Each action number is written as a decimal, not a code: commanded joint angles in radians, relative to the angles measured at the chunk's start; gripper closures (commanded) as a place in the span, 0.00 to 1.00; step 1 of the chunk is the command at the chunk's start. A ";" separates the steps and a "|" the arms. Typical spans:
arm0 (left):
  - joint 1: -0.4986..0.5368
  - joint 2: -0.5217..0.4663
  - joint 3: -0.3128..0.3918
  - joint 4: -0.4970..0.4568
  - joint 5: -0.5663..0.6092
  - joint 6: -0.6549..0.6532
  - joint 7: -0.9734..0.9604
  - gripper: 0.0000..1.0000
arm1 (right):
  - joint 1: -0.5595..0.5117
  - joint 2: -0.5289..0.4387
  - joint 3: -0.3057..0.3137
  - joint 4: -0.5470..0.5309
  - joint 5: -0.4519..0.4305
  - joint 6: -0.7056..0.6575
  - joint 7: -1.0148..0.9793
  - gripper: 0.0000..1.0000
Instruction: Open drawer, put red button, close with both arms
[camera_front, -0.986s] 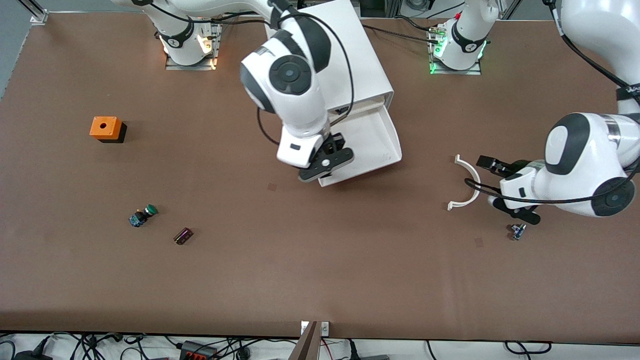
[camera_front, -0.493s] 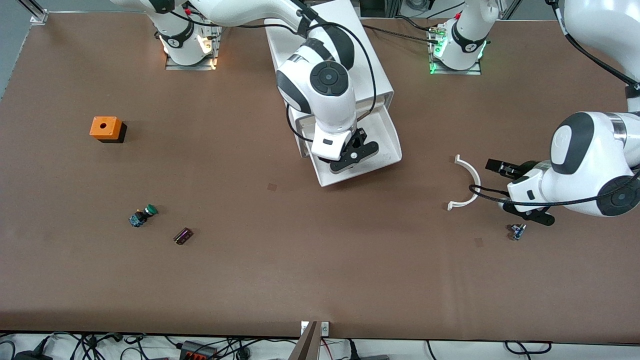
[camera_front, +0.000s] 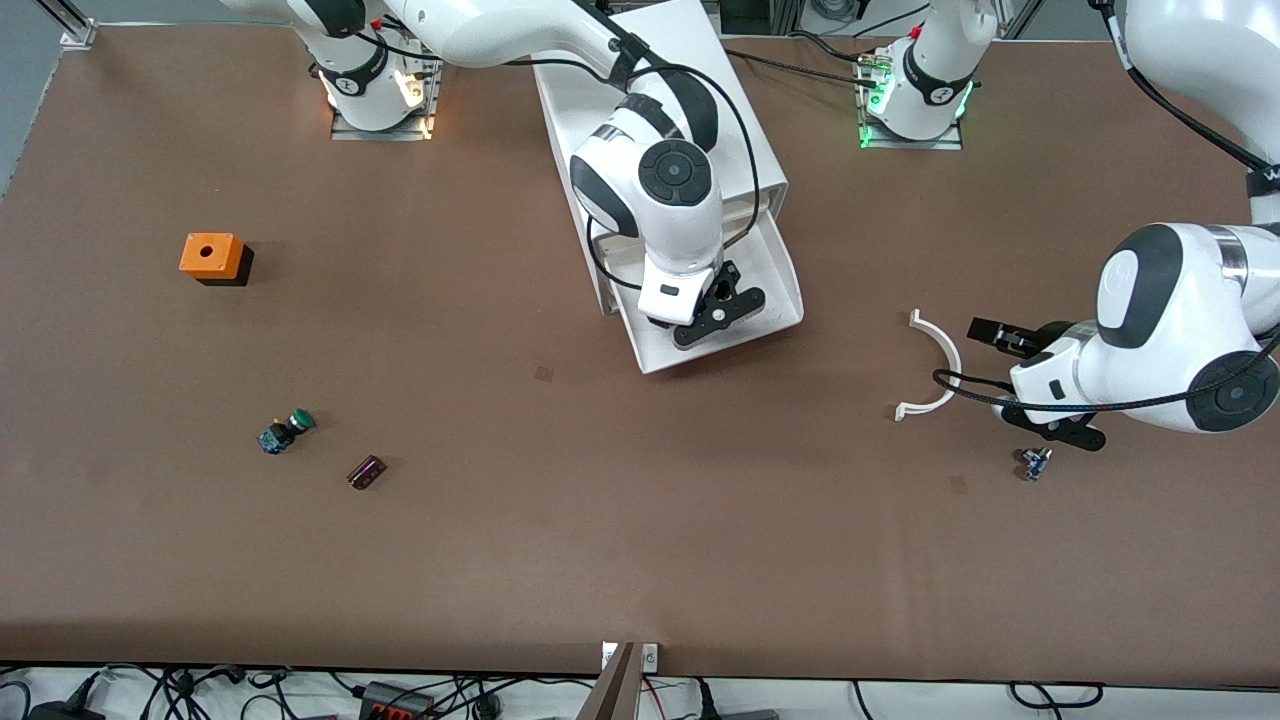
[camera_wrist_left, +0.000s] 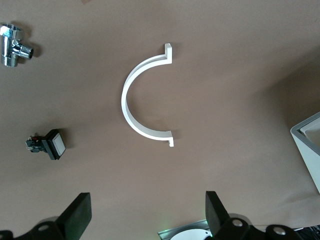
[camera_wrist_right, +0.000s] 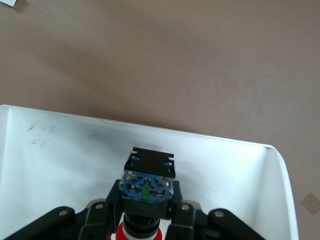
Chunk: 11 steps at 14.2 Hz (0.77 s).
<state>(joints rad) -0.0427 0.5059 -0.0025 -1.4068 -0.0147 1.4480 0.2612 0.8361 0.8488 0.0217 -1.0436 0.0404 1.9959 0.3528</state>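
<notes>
- The drawer (camera_front: 770, 290) stood pulled out of the white cabinet (camera_front: 700, 100), its open tray toward the front camera.
- The right gripper (camera_front: 715, 310) hung over the open drawer, its fingers clamped on the red button (camera_wrist_right: 145, 200).
- In the right wrist view the button's blue-black body pointed away from the gripper, with the red cap between the fingers and the white drawer floor (camera_wrist_right: 60, 165) below it.
- The left gripper (camera_front: 1030, 385) hovered over the table toward the left arm's end, fingers spread wide and holding nothing; that arm waited.
- A white curved clip (camera_front: 935, 365) lay on the table just beside the left gripper, on the drawer's side of it.
- A small blue part (camera_front: 1035, 462) lay near the left gripper, nearer the front camera than the clip.
- The left wrist view showed the clip (camera_wrist_left: 145, 97), a chrome fitting (camera_wrist_left: 14, 39) and a small square switch (camera_wrist_left: 50, 145), all apart from one another.
- Toward the right arm's end lay an orange box (camera_front: 212, 256), a green button (camera_front: 287, 430) and a small dark block (camera_front: 366, 472), the box farthest from the front camera.
</notes>
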 joint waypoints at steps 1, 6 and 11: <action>-0.002 0.000 -0.007 0.008 0.029 0.002 -0.010 0.00 | 0.011 0.010 -0.005 0.020 0.010 0.003 0.031 0.01; -0.002 0.000 -0.008 0.008 0.024 0.002 -0.010 0.00 | 0.032 -0.005 -0.006 0.023 0.010 -0.034 0.133 0.00; -0.009 -0.001 -0.017 0.008 0.018 0.005 -0.084 0.00 | -0.064 -0.094 -0.051 0.042 0.001 -0.149 0.164 0.00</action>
<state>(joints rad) -0.0438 0.5062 -0.0055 -1.4068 -0.0147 1.4495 0.2304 0.8328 0.8056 -0.0148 -1.0001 0.0391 1.9063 0.5079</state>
